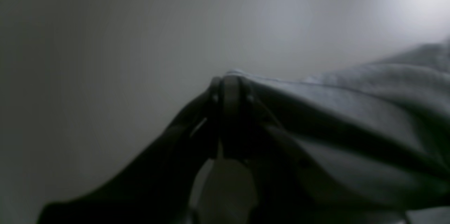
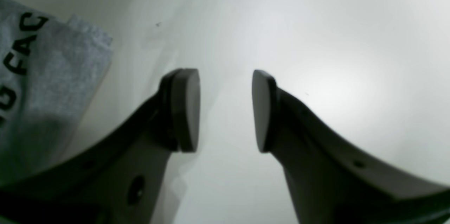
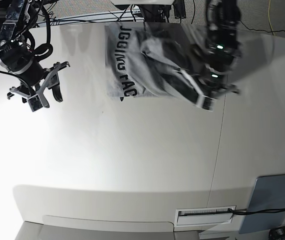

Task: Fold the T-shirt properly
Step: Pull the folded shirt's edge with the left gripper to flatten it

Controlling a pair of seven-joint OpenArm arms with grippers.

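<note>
- Left claw (image 1: 230,87) is pinching shut on a fold of the big soft grey cotton T-shirt (image 1: 369,118), and its dark fingers are pressing together with cloth caught between them.
- In the base view this left claw (image 3: 206,101) is hanging at the near right edge of the T-shirt (image 3: 132,60), and a strip of grey cloth is stretching up to it from the pile.
- The T-shirt is lying bunched at the far side of the wide white worktop (image 3: 132,150), with black block letters showing along its left part.
- Right claw (image 2: 225,111) is standing about half open, and nothing is sitting between its two long narrow fingertips (image 2: 186,109).
- In the base view the right claw (image 3: 44,95) is hanging over bare worktop, well apart from the T-shirt.
- From the right wrist view, a corner of the T-shirt (image 2: 52,83) with black letters is lying off to the left of the claw, not touching it.
- A flat blue-grey panel (image 3: 272,200) is sitting at the near right corner, well apart from the T-shirt.
</note>
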